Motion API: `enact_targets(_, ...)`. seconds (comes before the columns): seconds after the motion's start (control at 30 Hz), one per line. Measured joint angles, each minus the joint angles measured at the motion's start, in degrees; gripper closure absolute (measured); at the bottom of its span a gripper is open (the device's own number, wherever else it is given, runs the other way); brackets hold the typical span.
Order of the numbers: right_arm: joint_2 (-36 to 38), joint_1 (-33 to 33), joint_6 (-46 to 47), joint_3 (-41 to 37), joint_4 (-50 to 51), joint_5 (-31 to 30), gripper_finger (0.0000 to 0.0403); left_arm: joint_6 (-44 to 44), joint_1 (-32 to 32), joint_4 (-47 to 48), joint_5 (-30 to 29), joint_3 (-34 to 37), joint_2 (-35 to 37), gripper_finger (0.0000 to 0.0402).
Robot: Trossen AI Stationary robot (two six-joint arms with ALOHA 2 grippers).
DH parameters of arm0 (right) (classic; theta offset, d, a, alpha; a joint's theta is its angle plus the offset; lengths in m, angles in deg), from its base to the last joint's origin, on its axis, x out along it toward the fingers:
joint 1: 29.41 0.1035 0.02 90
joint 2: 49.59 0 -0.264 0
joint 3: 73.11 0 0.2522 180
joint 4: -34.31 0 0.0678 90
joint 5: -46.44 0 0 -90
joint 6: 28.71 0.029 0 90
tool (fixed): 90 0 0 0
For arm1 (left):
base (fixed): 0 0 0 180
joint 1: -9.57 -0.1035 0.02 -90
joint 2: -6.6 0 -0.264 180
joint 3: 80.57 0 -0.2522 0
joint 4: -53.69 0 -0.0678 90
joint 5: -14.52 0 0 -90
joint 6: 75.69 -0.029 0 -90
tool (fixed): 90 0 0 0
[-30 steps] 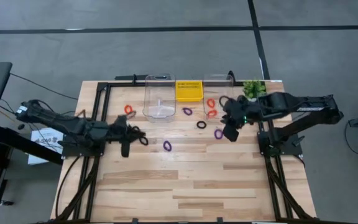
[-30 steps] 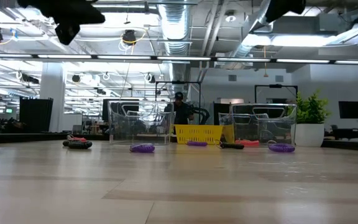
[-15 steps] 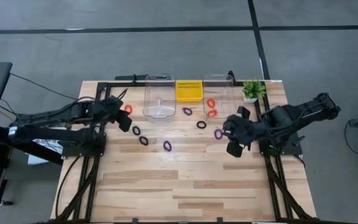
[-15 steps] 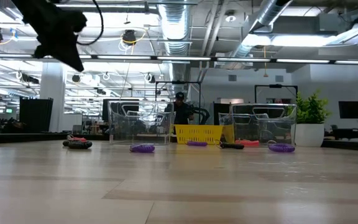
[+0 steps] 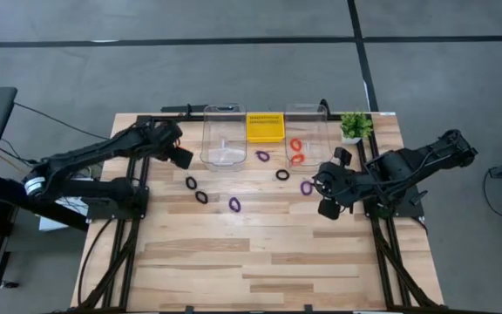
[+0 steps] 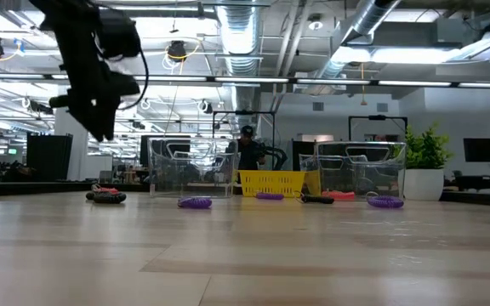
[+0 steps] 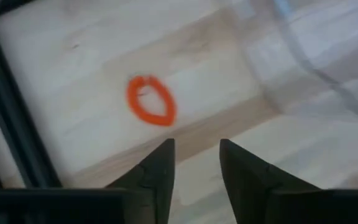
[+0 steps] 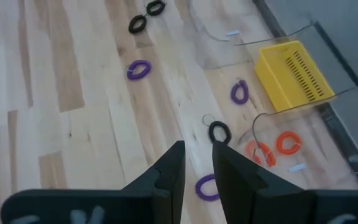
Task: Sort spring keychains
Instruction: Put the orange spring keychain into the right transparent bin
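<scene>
Your left gripper [image 5: 179, 157] hangs above the far left part of the pale wooden table [image 5: 260, 262], beside the left clear plastic bin [image 5: 223, 139]. From its wrist camera you see the two dark fingers [image 7: 160, 171] spread with a gap between them and nothing in it, and just past their tips an orange-red coiled keychain ring [image 7: 150, 101] lying flat on the wood. In the low view the arm is well clear of the tabletop. Your right gripper [image 5: 328, 208] waits over the right side of the table, near a purple coiled ring [image 5: 307, 187]; its fingers [image 8: 173, 168] stand close together with only a narrow slit, and they appear to hold nothing. Two more orange-red rings [image 5: 295, 145] lie in the right clear plastic bin [image 5: 307, 131], one behind the other. A small yellow slotted basket [image 5: 265, 126] sits between the two bins. On the open wood you have a purple ring [image 5: 262, 156] in front of the basket, a black ring [image 5: 282, 174] just right of it, another purple ring [image 5: 234, 204] nearer the middle, and two black rings [image 5: 191, 183] close together on the left. A small green potted plant [image 5: 354, 125] stands at the far right corner.
</scene>
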Motion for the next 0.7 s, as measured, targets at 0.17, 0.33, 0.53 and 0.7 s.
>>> enact_targets(0.17,0.0,0.0,0.34,0.0,0.0,-0.2,0.0331,-3.42,-8.25,-0.88,4.44,0.0,-5.44,0.0274)
enact_targets(0.33,0.0,0.0,0.34,0.0,0.0,-0.22,0.0331,-4.96,-13.93,-5.26,9.37,0.0,-10.63,0.0283)
enact_targets(0.53,0.0,-0.02,-0.74,0.0,0.02,-2.93,0.0331,-5.02,-16.21,-9.46,12.06,0.0,-16.18,0.0291)
enact_targets(0.7,0.0,-0.02,-0.73,0.0,0.02,-3.26,0.0331,-6.18,-17.29,-9.72,11.99,0.02,-20.82,0.029)
